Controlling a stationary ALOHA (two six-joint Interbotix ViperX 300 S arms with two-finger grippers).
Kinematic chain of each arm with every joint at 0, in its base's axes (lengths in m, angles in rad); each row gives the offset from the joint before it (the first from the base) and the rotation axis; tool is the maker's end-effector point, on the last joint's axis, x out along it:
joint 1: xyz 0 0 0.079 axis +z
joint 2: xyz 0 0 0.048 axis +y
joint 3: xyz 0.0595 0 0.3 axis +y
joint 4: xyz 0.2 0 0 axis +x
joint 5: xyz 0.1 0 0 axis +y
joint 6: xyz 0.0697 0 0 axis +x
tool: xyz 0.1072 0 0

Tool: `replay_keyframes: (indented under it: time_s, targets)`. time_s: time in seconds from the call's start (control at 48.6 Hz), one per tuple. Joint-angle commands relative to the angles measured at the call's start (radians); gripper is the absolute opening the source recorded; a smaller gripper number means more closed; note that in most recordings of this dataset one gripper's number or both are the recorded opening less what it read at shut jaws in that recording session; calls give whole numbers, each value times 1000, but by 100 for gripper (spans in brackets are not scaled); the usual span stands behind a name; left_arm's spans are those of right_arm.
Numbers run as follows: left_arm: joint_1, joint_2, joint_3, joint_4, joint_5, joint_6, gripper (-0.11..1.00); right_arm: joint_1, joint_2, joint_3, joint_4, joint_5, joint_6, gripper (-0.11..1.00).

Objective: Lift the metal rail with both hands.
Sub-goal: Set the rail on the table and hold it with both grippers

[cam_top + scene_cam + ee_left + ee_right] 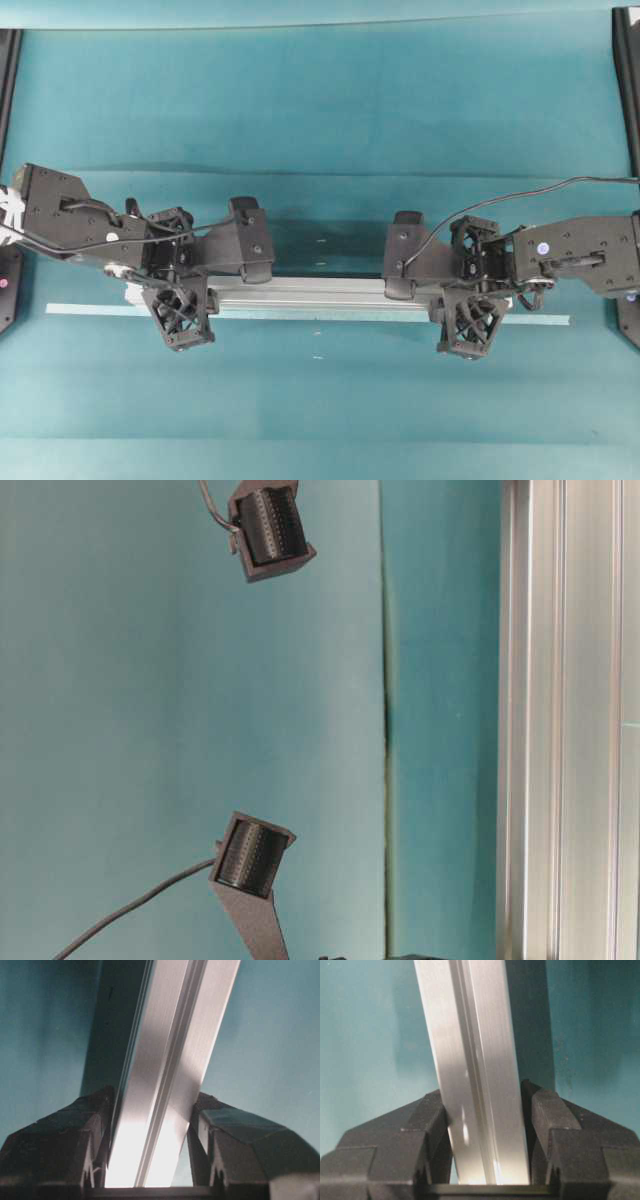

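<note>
The metal rail is a long silver grooved bar running left to right across the middle of the overhead view. My left gripper is shut on it near its left end. My right gripper is shut on it near its right end. In the left wrist view the rail passes between the black fingers of the gripper, touching both. The right wrist view shows the rail clamped the same way by that gripper. A dark shadow lies offset beside the rail in both wrist views. At table level the rail fills the right side.
A thin pale tape strip lies on the teal cloth just in front of the rail and runs past both its ends. Black frame posts stand at the right and left edges. Two ribbed black boxes on cables show at table level.
</note>
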State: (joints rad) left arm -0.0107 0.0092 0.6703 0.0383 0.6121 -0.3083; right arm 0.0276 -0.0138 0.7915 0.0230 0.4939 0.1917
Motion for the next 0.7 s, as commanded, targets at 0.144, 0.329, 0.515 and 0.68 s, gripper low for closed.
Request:
replay_keyframes:
  time_s: [0.144, 0.329, 0.515, 0.68]
  targets:
    - [0, -2, -8, -5, -37, -29, 34, -18, 12, -20, 3, -18, 18, 39]
    - [-14, -3, -5, -5, -58, -29, 34, -18, 14, -21, 3, -18, 18, 39]
    - [-15, -5, -2, -5, -55, -29, 62, -18, 14, -23, 5, -14, 18, 53]
    - [-15, -5, 2, -5, -54, -25, 96, -15, 15, -23, 6, -9, 17, 94]
